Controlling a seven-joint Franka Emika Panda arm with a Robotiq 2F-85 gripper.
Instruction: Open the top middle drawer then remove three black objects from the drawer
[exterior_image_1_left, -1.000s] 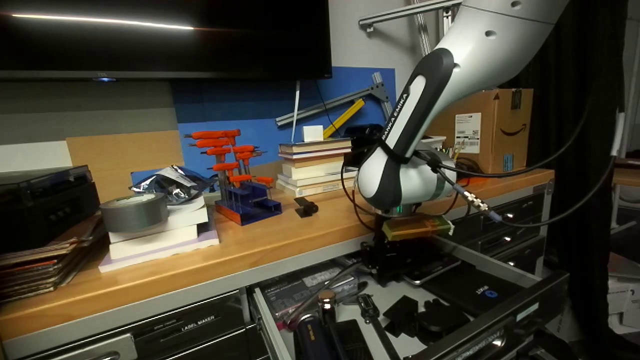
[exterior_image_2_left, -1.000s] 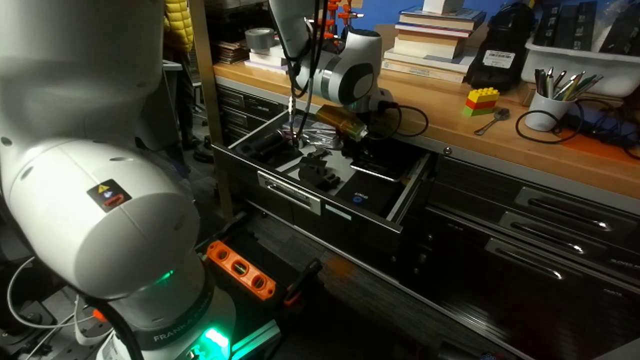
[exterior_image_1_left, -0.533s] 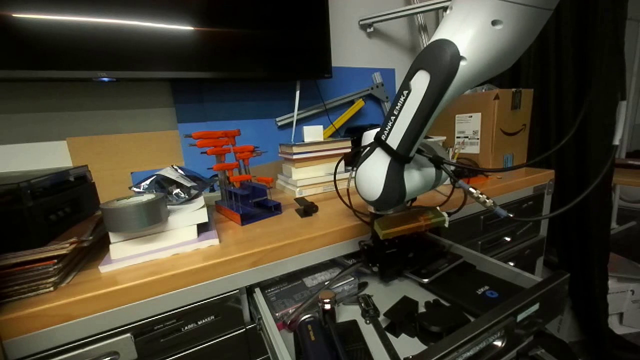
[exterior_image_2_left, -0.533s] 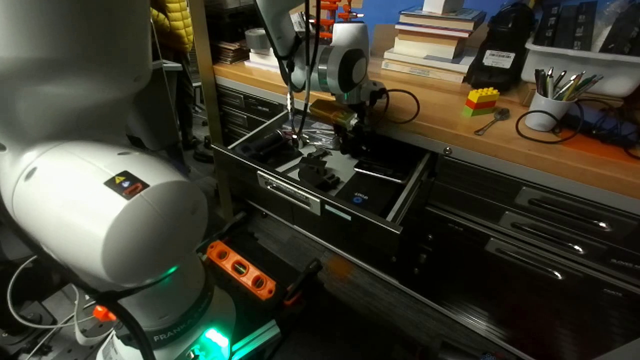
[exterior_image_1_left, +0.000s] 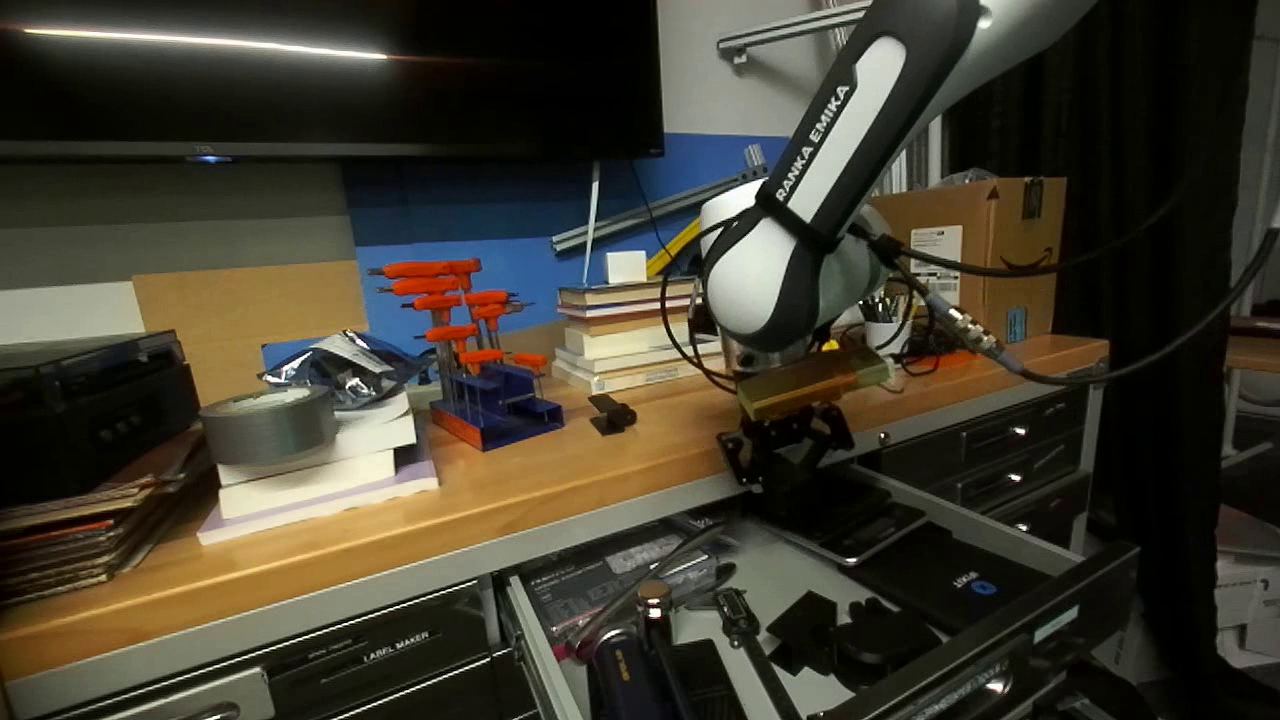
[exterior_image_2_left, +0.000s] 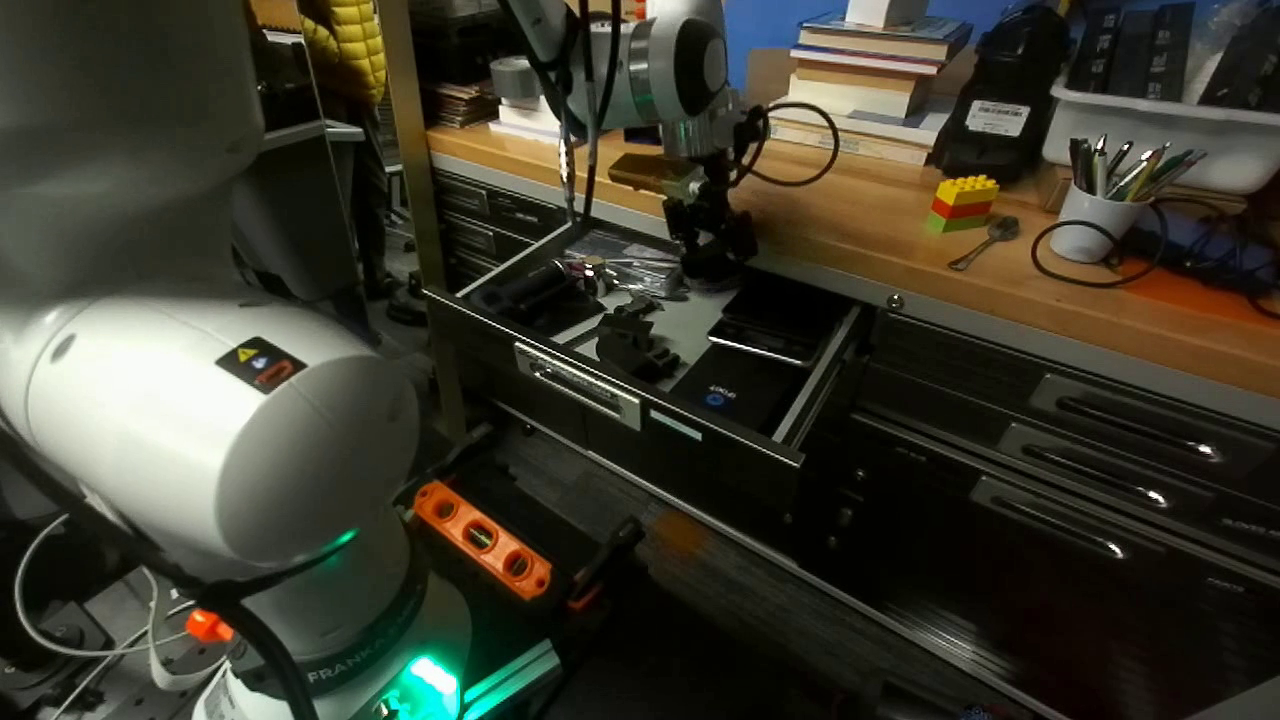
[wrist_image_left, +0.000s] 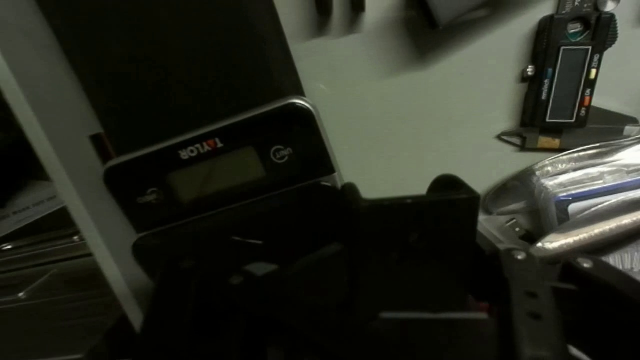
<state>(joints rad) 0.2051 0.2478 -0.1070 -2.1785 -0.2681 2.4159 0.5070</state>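
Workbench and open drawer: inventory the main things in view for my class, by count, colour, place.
Open drawer: 1, dark, below bench
Scale: 1, black, drawer
Calipers: 1, black, drawer
Blocky pieces: apparently 2, black, drawer
Held block: 1, black, in claw
Knobbed piece: 1, black, bench
Hex keys: several, orange handles, blue rack
Tape roll: 1, grey, atop pile
Book stack: 1, mixed, bench
Brick tower: 1, yellow, red, green, bench
Spoon: 1, silver, bench
Pen cup: 1, white, bench
Cardboard box: 1, brown, bench
Arm: 1, mostly white, above bench
Claw: 1, black, above drawer
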